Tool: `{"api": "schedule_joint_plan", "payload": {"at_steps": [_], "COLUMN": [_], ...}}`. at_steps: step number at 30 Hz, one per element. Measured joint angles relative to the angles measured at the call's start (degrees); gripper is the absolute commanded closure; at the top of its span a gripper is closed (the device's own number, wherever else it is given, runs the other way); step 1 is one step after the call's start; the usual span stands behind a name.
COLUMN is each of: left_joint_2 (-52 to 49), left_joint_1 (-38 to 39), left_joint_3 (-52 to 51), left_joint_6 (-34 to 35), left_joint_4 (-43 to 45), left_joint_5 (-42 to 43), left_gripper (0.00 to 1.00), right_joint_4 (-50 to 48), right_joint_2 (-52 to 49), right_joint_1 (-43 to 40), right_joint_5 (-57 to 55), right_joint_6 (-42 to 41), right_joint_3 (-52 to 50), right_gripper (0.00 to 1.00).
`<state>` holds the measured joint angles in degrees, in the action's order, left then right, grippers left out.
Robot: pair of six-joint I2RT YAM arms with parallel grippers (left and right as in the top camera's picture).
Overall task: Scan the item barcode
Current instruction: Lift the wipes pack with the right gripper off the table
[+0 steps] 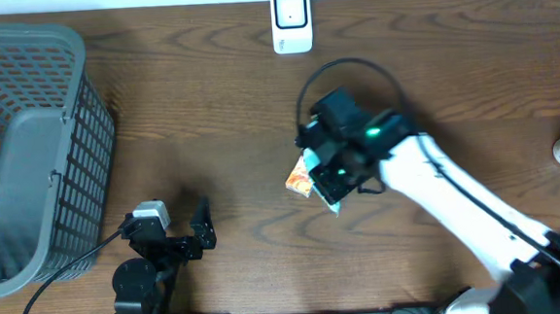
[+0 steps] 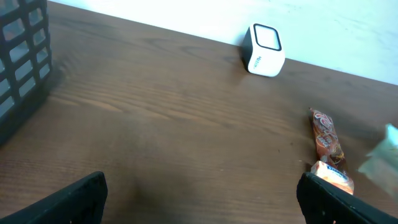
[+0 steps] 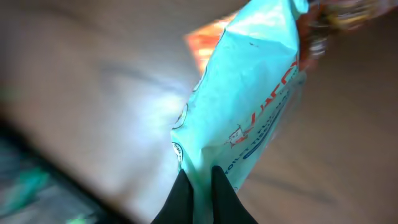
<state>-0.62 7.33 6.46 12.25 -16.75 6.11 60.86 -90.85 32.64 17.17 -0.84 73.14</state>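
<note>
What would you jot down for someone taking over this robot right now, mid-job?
Left gripper: open and empty, well above the table, to the right of the basket.
Right gripper: shut on one edge of the teal packet, mid-table, next to an orange packet.
Scanner: upright at the far edge of the table, apart from both packets.
Done: the teal packet is gripped. It is clear of the table.
Left: bring it in front of the scanner with the barcode facing it. No barcode shows in any view, so the packet may need turning.
</note>
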Motion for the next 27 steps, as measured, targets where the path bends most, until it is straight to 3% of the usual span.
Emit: {"api": "schedule_joint_plan", "payload": {"at_steps": [10,27], "left_joint_2": [0.00,0.00], "left_joint_1": [-0.02,0.00], "left_joint_3": [0.00,0.00], "left_joint_6": [0.00,0.00], "left_joint_4": [0.00,0.00], "left_joint_5": [0.00,0.00], "left_gripper": [0.02,0.02], "right_joint_4": [-1.07,-9.73], "right_joint_2": [-1.75,-1.90], "right_joint_1": [-9.70,-15.50], "right_joint_5": [28.13,57.64], "right_joint_6": [5.16,7.45], "right_joint_3": [-0.04,-0.13], "right_gripper": [0.99,0.99]}}
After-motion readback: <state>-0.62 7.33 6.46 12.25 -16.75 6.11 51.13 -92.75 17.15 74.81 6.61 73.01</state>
